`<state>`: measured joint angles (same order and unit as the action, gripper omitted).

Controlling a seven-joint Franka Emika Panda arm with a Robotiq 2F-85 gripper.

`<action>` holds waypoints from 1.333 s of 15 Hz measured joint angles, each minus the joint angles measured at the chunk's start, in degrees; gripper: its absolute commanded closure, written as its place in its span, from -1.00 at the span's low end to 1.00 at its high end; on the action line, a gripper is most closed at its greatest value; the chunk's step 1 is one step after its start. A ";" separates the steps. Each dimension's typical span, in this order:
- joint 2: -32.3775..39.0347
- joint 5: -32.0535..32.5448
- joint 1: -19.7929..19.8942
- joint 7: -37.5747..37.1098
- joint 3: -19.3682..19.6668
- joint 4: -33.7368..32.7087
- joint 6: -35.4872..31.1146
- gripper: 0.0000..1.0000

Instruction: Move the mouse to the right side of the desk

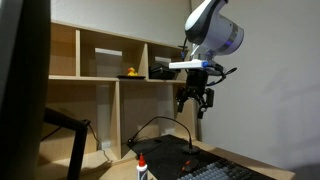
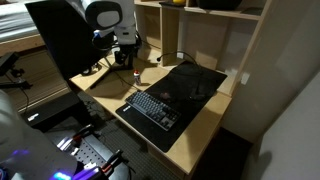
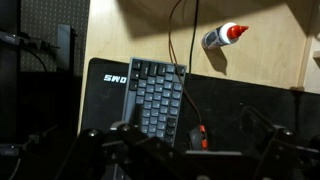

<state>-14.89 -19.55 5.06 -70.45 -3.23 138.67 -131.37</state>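
The mouse (image 3: 198, 136) is black with an orange-red stripe. It lies on the dark desk surface (image 3: 250, 110) just right of the keyboard (image 3: 155, 95) in the wrist view, and its cable runs away toward the light wood behind. My gripper (image 3: 200, 162) is open and empty. Its dark fingers frame the lower edge of the wrist view, well above the mouse. In both exterior views the gripper (image 1: 195, 100) (image 2: 123, 57) hangs high over the desk's dark surface (image 2: 195, 82). I can make out the mouse in those views.
A white glue bottle with a red cap (image 3: 224, 36) (image 1: 141, 168) stands on the light wood beside the dark surface. A light wooden shelf unit (image 1: 100, 60) holding a yellow rubber duck (image 1: 129, 73) stands behind the desk. The keyboard (image 2: 153, 108) lies at the front of the dark surface.
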 measured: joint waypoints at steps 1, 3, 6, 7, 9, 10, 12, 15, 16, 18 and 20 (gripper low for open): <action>0.19 -0.25 -0.11 0.00 0.14 -0.06 -0.05 -1.00; 0.16 -0.23 -0.24 -0.03 0.16 -0.09 -0.06 -1.00; 0.10 5.76 -0.13 -3.71 0.15 -0.09 0.35 -1.00; 0.05 8.64 -0.03 -6.69 0.05 -0.09 0.43 -1.00; -0.01 13.12 0.06 -12.35 -0.25 -0.09 0.52 -1.00; -0.01 14.45 0.06 -14.70 -0.38 -0.09 0.52 -1.00; -0.01 14.55 -0.10 -20.35 -0.63 -0.09 0.57 -1.00; -0.01 14.07 -0.41 -23.13 -0.70 -0.09 0.56 -1.00; -0.01 14.02 -0.41 -23.23 -0.70 -0.09 0.57 -1.00; 0.95 15.88 -0.29 -25.69 -0.69 -0.12 0.91 -1.00; 5.22 17.16 0.47 -28.26 0.26 -0.42 -0.32 -1.00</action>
<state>-9.67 -2.39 5.53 -98.70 -2.97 138.25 -131.69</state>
